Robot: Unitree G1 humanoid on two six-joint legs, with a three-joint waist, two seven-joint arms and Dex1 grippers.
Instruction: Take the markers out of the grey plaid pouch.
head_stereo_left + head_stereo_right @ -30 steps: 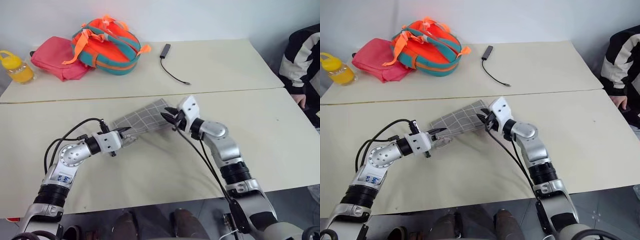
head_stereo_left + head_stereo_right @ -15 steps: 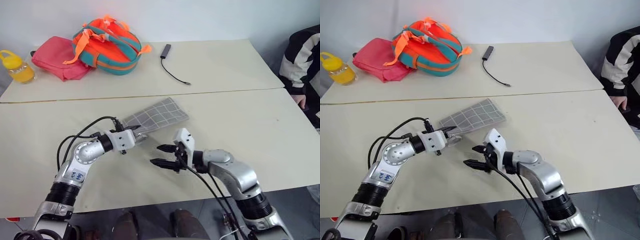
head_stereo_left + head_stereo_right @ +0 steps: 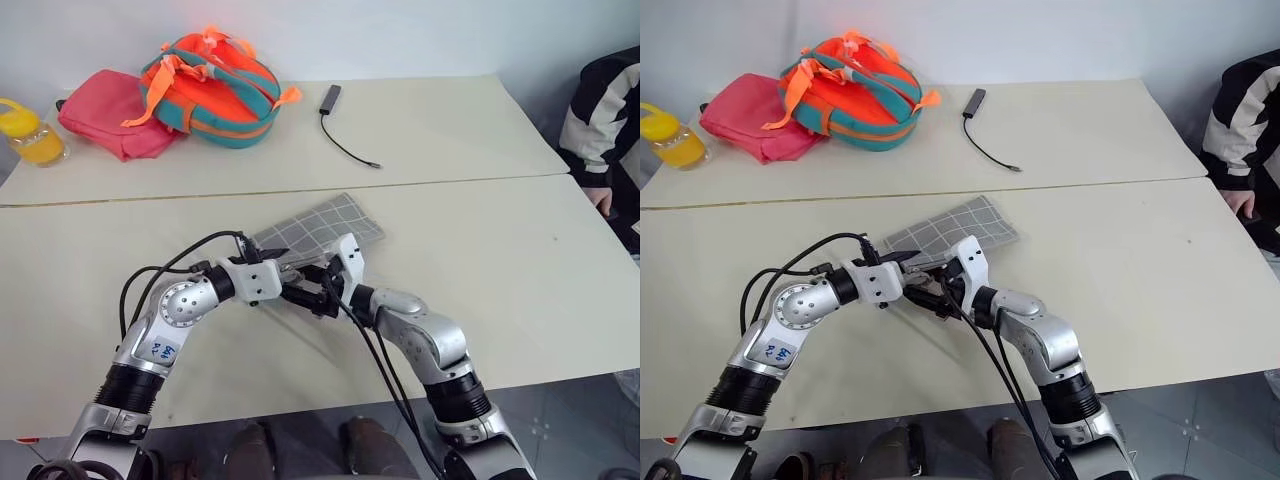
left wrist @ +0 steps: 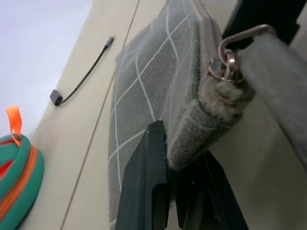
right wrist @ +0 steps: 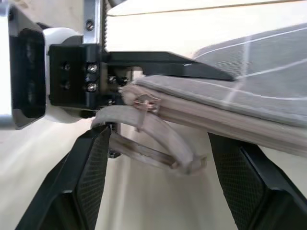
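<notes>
The grey plaid pouch lies slanted on the near table, its near-left corner lifted. My left gripper is shut on that corner; its dark fingers pinch the fabric just below the zip. The small ring zipper pull hangs at this same end. My right gripper has come in from the right, level, and stands open. Its fingers straddle the zipper pull and a pale loop, without touching them. The zip looks shut. The markers are hidden.
On the far table lie an orange-teal backpack, a pink bag, a yellow bottle and a black cable with adapter. A person's striped sleeve reaches in at the right edge.
My right gripper left the pouch's far end, opened, swung down toward me and then back to the near corner beside the left gripper. The left gripper shifted the pouch slightly right.
</notes>
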